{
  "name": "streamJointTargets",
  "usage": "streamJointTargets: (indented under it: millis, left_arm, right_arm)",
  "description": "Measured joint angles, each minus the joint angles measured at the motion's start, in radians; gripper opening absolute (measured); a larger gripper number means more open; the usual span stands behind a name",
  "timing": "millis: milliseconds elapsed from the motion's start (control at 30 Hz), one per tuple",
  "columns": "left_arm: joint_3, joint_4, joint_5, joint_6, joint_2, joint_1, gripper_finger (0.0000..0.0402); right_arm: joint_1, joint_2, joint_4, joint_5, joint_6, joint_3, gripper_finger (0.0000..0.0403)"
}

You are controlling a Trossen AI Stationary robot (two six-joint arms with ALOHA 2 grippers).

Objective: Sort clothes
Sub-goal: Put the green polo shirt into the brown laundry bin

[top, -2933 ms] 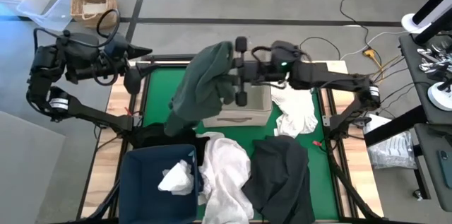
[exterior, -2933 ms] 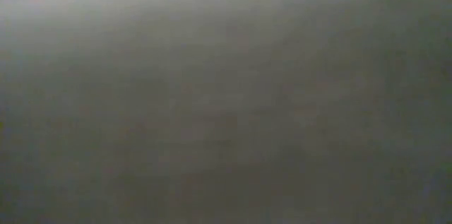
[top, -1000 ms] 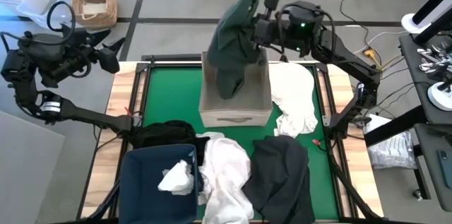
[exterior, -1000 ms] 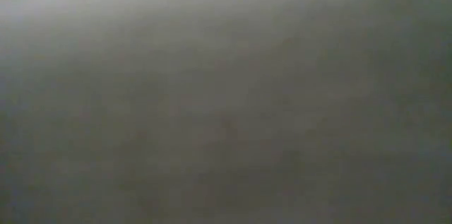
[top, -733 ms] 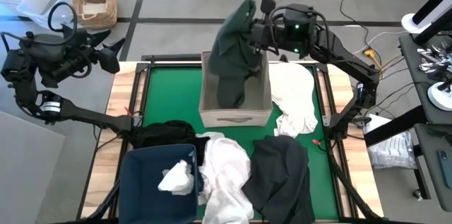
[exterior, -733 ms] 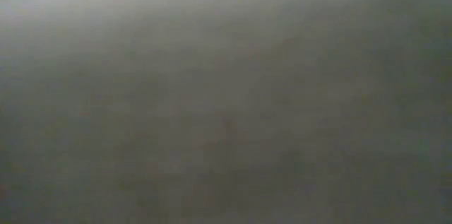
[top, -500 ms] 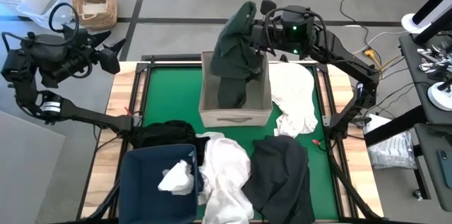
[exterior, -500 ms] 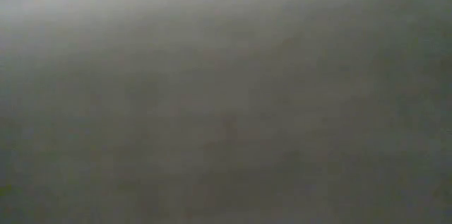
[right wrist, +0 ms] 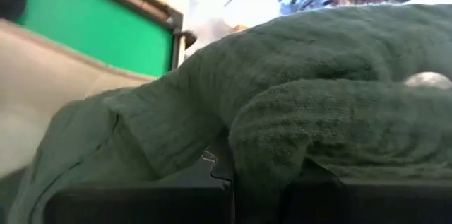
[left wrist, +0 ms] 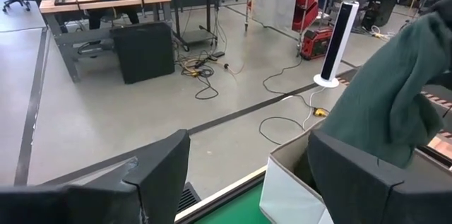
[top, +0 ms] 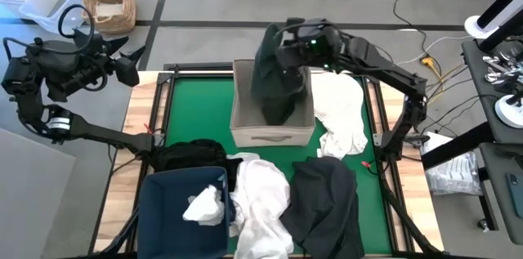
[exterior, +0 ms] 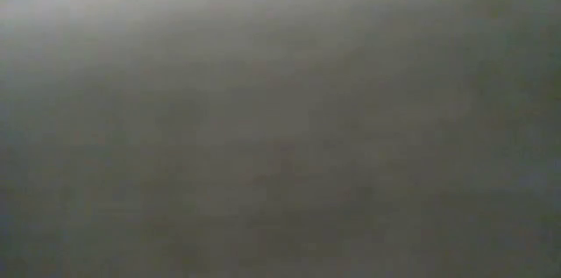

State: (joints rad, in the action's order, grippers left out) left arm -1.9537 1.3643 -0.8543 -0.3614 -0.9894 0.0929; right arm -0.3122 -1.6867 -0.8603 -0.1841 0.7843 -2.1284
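My right gripper [top: 283,45] is shut on a dark green garment [top: 274,71] above the beige fabric box [top: 245,135] at the table's far middle. The right wrist view shows the green cloth [right wrist: 296,90] heaped over the fingers. My left gripper [top: 135,61] stands open and holds nothing, high over the table's far left corner. In its wrist view [left wrist: 247,157] the green garment [left wrist: 395,90] hangs above the box [left wrist: 289,181]. Other clothes lie on the green mat: a white one [top: 339,108], another white one [top: 261,198], a charcoal one [top: 327,202] and a black one [top: 188,154]. My right gripper pinches a thin fold near the top of the green garment [right wrist: 212,150] between its two fingers. The fingers come from the table's right, slanting down. The cloth drapes over the gripper and hangs slack, its lower end [top: 279,108] inside the box.
A navy bin [top: 159,210] at the near left holds a white garment [top: 204,206]. A wicker basket [top: 106,2] and a clear tub [top: 45,2] stand on the floor beyond the table's far left. The low view shows only grey blur.
My right gripper has sunk toward the box and tipped downward, shifting toward the table's far side. It has stayed shut on the green garment. The garment has come down with it, its lower part settling deeper into the box.
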Motion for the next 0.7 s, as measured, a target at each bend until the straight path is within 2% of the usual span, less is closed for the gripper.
streamJointTargets:
  millis: [367,700]
  left_arm:
    - [0.000,0.027,0.008,-0.001,-0.001,0.000,0.0265]
    - [0.000,0.080,0.008,-0.026,-0.001,0.000,0.0265]
  right_arm:
    - [0.006,-0.098,-0.091,0.008,0.229,0.001,0.0018]
    - [0.006,-0.125,-0.142,0.007,0.274,0.003,0.0018]
